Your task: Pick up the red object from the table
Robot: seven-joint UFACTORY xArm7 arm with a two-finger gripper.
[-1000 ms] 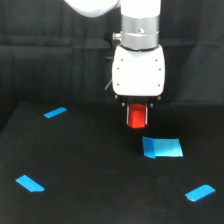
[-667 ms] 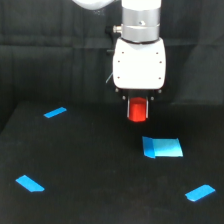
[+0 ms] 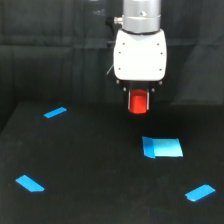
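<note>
I am holding the red object (image 3: 138, 102) clamped in my gripper (image 3: 138, 100), its long axis hanging vertical, clear above the table (image 3: 90, 165).

Blue rectangle patch (image 3: 162, 147) lies flat, right of centre in the exterior view, its left end looking folded or doubled, a darker shade than the rest. Blue tape strip (image 3: 55, 112) sits at upper left, slanted, small. Second blue tape strip (image 3: 30, 183) at lower left, slanted the other way, wider. Third blue tape strip (image 3: 199, 192) at lower right, near the frame edge, tilted up to the right. All four are well apart from each other. Dark cloth backdrop (image 3: 50, 50) hangs behind, with faint creases.
</note>
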